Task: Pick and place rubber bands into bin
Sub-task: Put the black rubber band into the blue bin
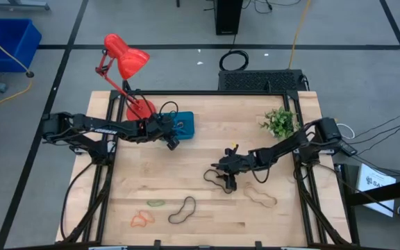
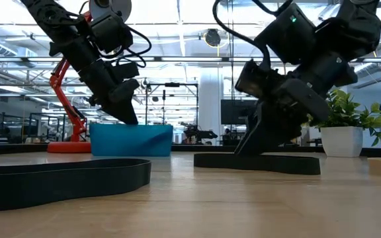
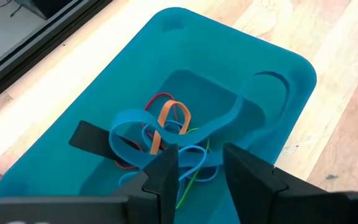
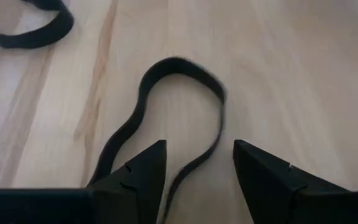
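Observation:
The teal bin [image 1: 185, 125] stands at the far left, beside the red lamp's base. It holds several bands [image 3: 166, 124] in blue, orange, red, green and black. My left gripper [image 1: 173, 141] is open and empty just above the bin [image 3: 166, 37], its fingers [image 3: 163, 177] over the pile. My right gripper [image 1: 225, 178] is open and low over a black rubber band [image 4: 180, 68] lying flat mid-table. Its fingers [image 4: 146, 168] stand on either side of one strand of that loop. I cannot tell whether they touch it.
A tan band [image 1: 261, 196], another black band [image 1: 182, 210], a green band [image 1: 156, 203] and an orange band [image 1: 141, 220] lie flat near the table's front. A red desk lamp [image 1: 125, 62] stands far left. A small potted plant [image 1: 279, 122] stands far right.

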Controlling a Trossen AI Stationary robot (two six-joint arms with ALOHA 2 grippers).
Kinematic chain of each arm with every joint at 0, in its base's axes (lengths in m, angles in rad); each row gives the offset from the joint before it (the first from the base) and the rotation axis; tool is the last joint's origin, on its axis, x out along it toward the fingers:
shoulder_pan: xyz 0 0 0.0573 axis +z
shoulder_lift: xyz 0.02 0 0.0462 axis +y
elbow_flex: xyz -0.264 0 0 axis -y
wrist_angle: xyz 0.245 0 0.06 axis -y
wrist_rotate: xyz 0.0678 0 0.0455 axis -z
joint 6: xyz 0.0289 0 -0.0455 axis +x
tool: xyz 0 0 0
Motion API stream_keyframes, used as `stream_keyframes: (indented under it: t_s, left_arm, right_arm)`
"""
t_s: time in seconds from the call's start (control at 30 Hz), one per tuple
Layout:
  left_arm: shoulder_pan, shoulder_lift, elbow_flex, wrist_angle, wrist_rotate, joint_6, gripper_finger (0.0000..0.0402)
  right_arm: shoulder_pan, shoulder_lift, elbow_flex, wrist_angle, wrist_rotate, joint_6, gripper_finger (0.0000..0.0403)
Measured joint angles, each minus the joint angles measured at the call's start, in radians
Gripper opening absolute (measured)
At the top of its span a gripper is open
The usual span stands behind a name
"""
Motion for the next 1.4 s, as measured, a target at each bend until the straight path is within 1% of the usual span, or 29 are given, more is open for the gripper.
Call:
stream_keyframes:
  t_s: [0.1, 0.2, 0.37, 0.47, 0.5, 0.57, 0.7, 0.77, 0.83, 0.9, 1.0, 1.1, 1.17, 1.27, 1.4]
  left_arm:
    - [0.0, 0.0, 0.0, 0.0, 0.003, 0.0, 0.0134]
    - [0.0, 0.0, 0.0, 0.001, 0.007, 0.0, 0.0134]
    - [0.0, 0.0, 0.0, 0.002, 0.012, 0.0, 0.0134]
    - [-0.001, 0.0, 0.0, 0.002, 0.046, -0.025, 0.0134]
    - [-0.001, 0.0, 0.0, 0.002, 0.059, -0.043, 0.0134]
    - [-0.001, 0.0, 0.0, 0.002, 0.081, -0.065, 0.0134]
    - [-0.001, 0.0, 0.0, 0.016, 0.084, -0.07, 0.0134]
    - [-0.002, 0.0, 0.0, 0.066, 0.089, -0.071, 0.0134]
    - [-0.007, 0.0, 0.0, 0.157, 0.124, -0.051, 0.0134]
    - [-0.021, 0.0, 0.0, 0.265, 0.194, -0.001, 0.0134]
    - [-0.044, 0.0, 0.0, 0.416, 0.334, 0.054, 0.0134]
    - [-0.071, 0.0, 0.0, 0.512, 0.469, 0.089, 0.0134]
    - [-0.092, 0.0, 0.0, 0.549, 0.522, 0.093, 0.0134]
    - [-0.13, 0.0, 0.0, 0.564, 0.55, 0.07, 0.0134]
    - [-0.184, 0.0, 0.0, 0.562, 0.519, 0.079, 0.0134]
  right_arm:
    - [-0.001, 0.009, 0.0, 0.005, -0.022, 0.035, 0.0165]
    - [-0.001, 0.01, 0.001, 0.003, -0.018, 0.044, 0.0136]
    - [-0.005, 0.011, 0.001, 0.004, -0.015, 0.021, 0.0067]
    - [-0.009, 0.008, 0.0, 0.009, -0.002, -0.009, 0.0019]
    - [-0.008, 0.005, 0.0, 0.018, 0.004, -0.028, 0.001]
    - [-0.008, -0.012, 0.0, 0.036, 0.004, -0.058, 0.0007]
    - [-0.014, -0.071, 0.0, 0.051, 0.006, -0.095, 0.0003]
    - [-0.015, -0.109, 0.0, 0.05, 0.008, -0.117, 0.0003]
    - [-0.015, -0.148, 0.0, 0.055, 0.009, -0.146, 0.0002]
    - [-0.015, -0.184, 0.0, 0.055, 0.01, -0.184, 0.0002]
    - [-0.02, -0.228, 0.0, 0.057, 0.015, -0.234, 0.0001]
    - [-0.026, -0.264, 0.0, 0.057, 0.041, -0.274, 0.0001]
    - [-0.031, -0.278, 0.0, 0.067, 0.044, -0.306, 0.0001]
    - [-0.033, -0.289, 0.0, 0.132, 0.081, -0.351, 0.0001]
    - [-0.033, -0.287, 0.0, 0.215, 0.086, -0.408, 0.0001]
